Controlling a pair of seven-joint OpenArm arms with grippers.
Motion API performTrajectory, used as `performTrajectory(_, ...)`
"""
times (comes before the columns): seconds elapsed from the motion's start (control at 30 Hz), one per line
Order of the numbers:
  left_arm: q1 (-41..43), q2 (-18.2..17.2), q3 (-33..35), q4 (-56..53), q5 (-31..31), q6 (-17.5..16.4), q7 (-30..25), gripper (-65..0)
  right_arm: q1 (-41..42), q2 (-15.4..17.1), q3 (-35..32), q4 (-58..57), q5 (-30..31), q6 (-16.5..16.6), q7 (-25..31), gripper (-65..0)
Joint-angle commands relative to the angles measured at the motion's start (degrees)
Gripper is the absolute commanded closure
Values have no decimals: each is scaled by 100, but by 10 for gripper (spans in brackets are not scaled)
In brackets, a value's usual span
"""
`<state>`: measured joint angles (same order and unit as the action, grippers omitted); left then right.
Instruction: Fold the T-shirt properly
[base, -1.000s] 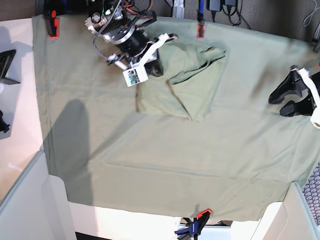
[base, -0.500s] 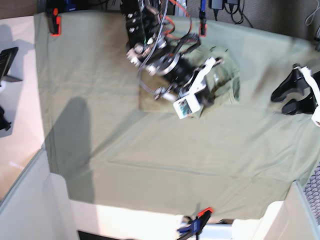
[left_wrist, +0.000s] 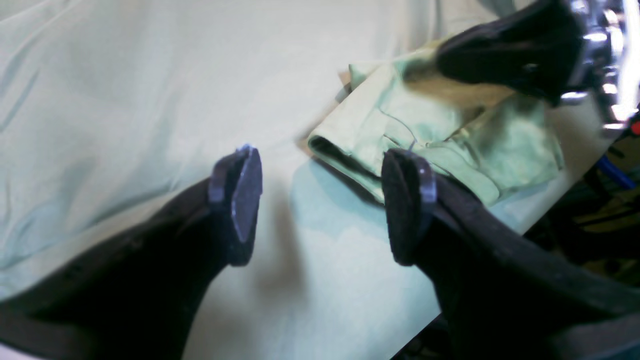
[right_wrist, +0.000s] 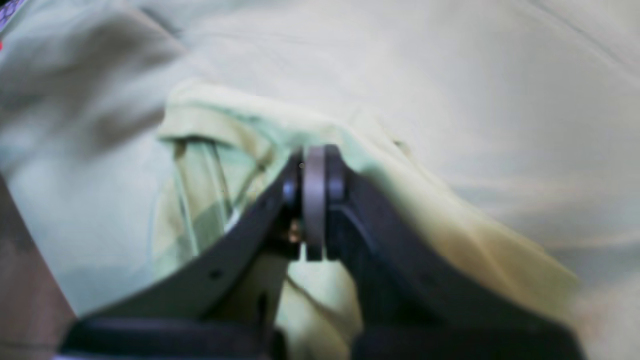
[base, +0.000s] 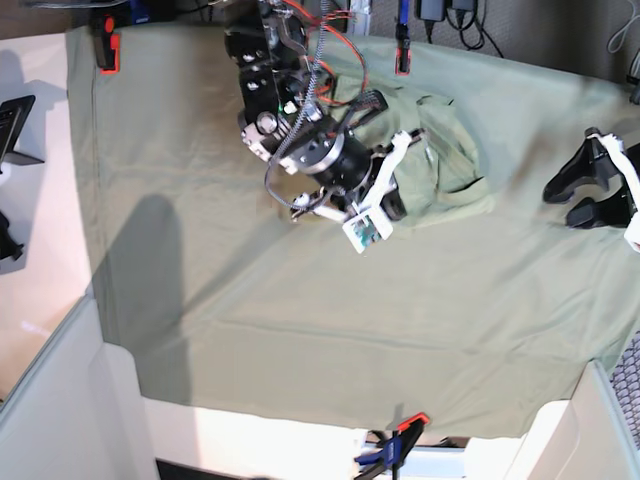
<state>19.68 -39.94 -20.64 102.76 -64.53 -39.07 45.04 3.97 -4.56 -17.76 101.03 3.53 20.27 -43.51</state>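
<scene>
The T-shirt (base: 452, 170) lies bunched in a folded heap at the back middle of the green tablecloth (base: 300, 300). My right gripper (base: 396, 206) hovers at the heap's front left edge. In the right wrist view the right gripper (right_wrist: 315, 167) is shut, its tips hovering above the T-shirt (right_wrist: 220, 125). My left gripper (base: 560, 208) hovers open at the far right, apart from the shirt. The left wrist view shows the left gripper (left_wrist: 320, 205) empty, with the T-shirt (left_wrist: 450, 145) beyond it and the right gripper's finger (left_wrist: 500, 45) above the cloth.
Orange clamps (base: 107, 50) (base: 402, 55) pin the tablecloth at the back, and another clamp (base: 395, 445) holds the front edge. Pale bin walls stand at the front left (base: 50, 400) and front right (base: 600, 430). The table edge (left_wrist: 530, 220) runs close behind the shirt.
The right arm swung from the shirt's back left across to the right, dragging a layer over, then drew back a little. The shirt became somewhat more rumpled. The left arm stayed still.
</scene>
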Motion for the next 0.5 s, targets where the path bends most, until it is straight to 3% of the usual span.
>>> performTrajectory(0.0,-31,-170,-59,90,-46,-93,-122,-404,-20,98,85,210,33,-4,103,0)
performTrajectory(0.17,-28,-382,-59,83,-15,-93,-122,-404,-376,503,658,439,109,-7,98,0)
performTrajectory(0.27,-28,-385,-59,83,-20,-93,-127,-404,-562,688,890,437,734,7,37,0)
performTrajectory(0.47,-31,-387,-59,83,-33,-93,-129,-404,-1032,721,446,439,1602,348,-9,0)
